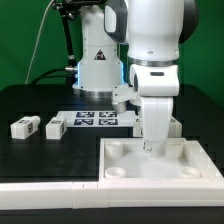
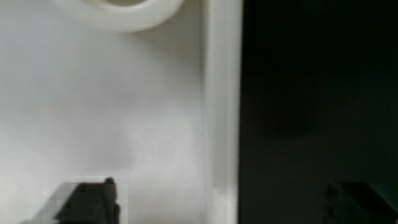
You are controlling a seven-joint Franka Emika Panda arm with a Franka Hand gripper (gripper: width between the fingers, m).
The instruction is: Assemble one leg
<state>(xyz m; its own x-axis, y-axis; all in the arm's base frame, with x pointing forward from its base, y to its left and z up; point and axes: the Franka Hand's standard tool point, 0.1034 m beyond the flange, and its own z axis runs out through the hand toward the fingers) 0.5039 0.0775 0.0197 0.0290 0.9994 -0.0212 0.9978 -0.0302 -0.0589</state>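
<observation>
Two legs, small white blocks with black-and-white tags, lie on the black table at the exterior view's left: one point(image 1: 24, 127) and another point(image 1: 55, 127) beside it. My gripper point(image 1: 152, 143) is far from them, lowered over the far rim of the large white tray-like piece point(image 1: 190, 165). In the wrist view my gripper point(image 2: 222, 206) is open and empty. One dark finger point(image 2: 89, 204) is over the white piece point(image 2: 125, 110) and the other over the black table, with the piece's edge between them. A round corner socket point(image 2: 125, 12) shows ahead. No leg is in the wrist view.
The marker board point(image 1: 95, 120) lies flat behind the legs. The robot's base point(image 1: 98, 65) stands at the back. A small white part point(image 1: 176, 125) sits by the tray's far edge, half hidden by the arm. A white strip point(image 1: 50, 188) runs along the table's front.
</observation>
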